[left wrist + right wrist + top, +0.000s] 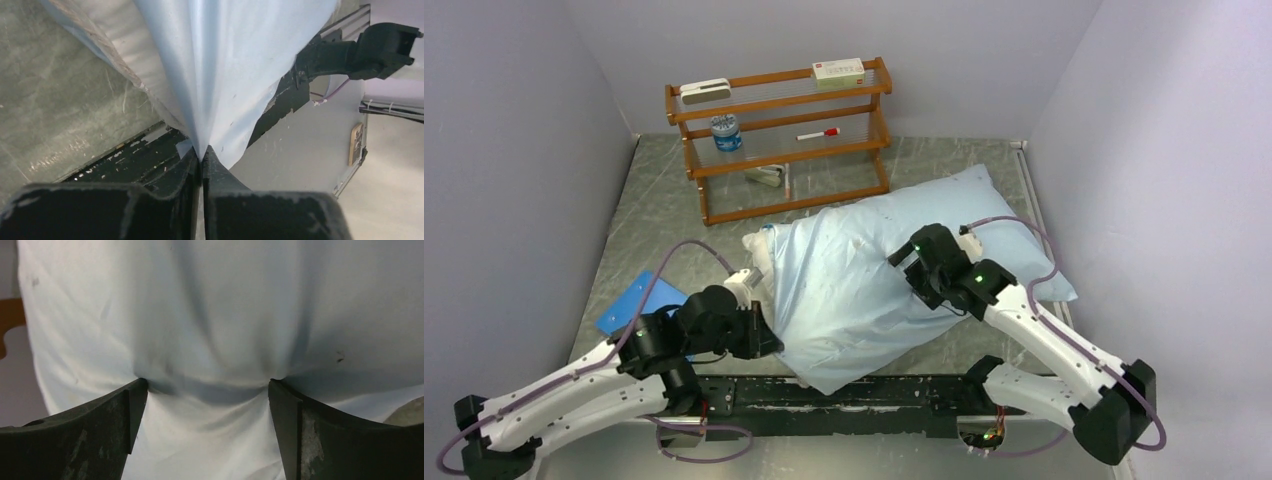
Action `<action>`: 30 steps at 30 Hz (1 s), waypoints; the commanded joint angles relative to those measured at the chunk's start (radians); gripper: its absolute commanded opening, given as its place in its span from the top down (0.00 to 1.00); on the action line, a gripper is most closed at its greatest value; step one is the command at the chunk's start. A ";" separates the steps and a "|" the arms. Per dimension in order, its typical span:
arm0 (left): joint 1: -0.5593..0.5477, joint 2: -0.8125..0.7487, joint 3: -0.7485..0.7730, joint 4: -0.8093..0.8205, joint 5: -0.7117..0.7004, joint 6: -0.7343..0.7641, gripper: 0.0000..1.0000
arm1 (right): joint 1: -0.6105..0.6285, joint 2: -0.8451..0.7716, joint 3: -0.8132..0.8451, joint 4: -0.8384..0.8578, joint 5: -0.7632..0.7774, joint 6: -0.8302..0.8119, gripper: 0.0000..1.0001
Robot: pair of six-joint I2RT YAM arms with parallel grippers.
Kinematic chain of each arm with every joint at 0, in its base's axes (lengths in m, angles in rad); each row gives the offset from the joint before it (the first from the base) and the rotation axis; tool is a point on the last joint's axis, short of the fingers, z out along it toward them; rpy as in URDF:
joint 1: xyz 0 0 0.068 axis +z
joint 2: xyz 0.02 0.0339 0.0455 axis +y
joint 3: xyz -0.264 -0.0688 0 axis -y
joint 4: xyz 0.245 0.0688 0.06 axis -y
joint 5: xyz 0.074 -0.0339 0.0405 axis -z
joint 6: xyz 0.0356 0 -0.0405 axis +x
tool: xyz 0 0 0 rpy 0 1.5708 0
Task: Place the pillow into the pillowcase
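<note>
Between the fingers of the left pincer [202,159], which are pressed together, a fold of the light sky-blue, thin, wrinkly fabric pillowcase [225,65] is clamped, and the cloth fans up and away from the tips. Just beyond that pincer, on the side away from the arm's base, a corner of the large plump white pillow [758,248] pokes out of the sack's mouth. The rest of the pillow lies inside the case on the grey bench [664,200].

Under the right pincer [207,390] the covered pillow dents. Its fingers stand wide apart and press down into the soft bulk, gripping nothing.

The step in hand looks like the last of the stuffing: getting the open hem over the bare corner. The next move probably calls for the left pincer to draw its pinch outward and over that corner while the right one pins the pillow so it does not slide along. A thin pinch could slip.
</note>
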 commanded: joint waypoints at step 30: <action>0.891 0.569 0.200 0.419 0.449 0.308 0.51 | -0.285 0.105 0.335 0.143 -0.132 -0.790 0.39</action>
